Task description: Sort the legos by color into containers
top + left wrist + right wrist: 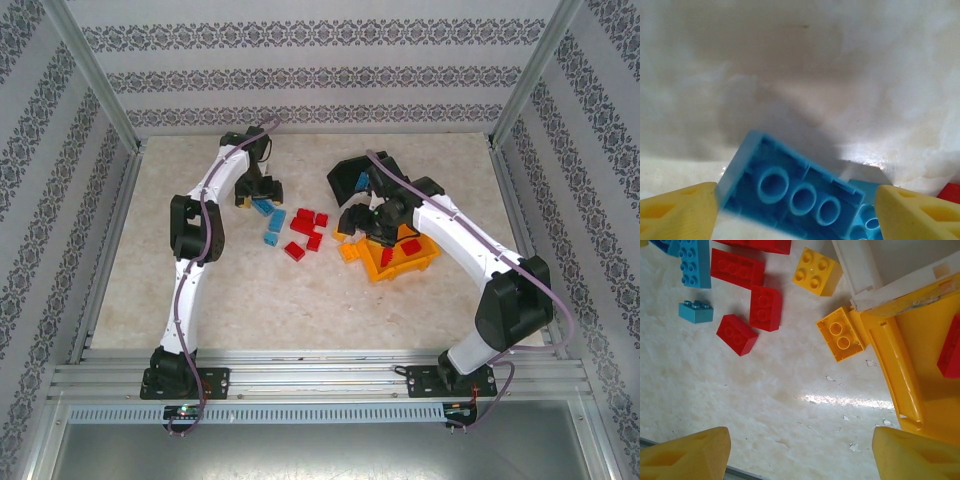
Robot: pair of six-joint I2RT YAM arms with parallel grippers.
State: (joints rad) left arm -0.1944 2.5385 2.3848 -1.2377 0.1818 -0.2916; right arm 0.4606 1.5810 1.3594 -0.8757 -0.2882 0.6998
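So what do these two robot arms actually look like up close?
The left arm and right arm are white tubes with chunky black joints and black bases. A thin greyish-purple cable loops along each. The left pincer and right pincer each have two blunt yellow fingers with triangular recesses.

Legos (300,232) spread on table (300,310); containers (378,268) just right of them, a few legos inside.

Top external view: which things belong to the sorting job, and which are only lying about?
Job: blue legos, red legos, yellow legos, orange bin, black bin, white bin.
Not the job: table, frame rails, patterned walls.
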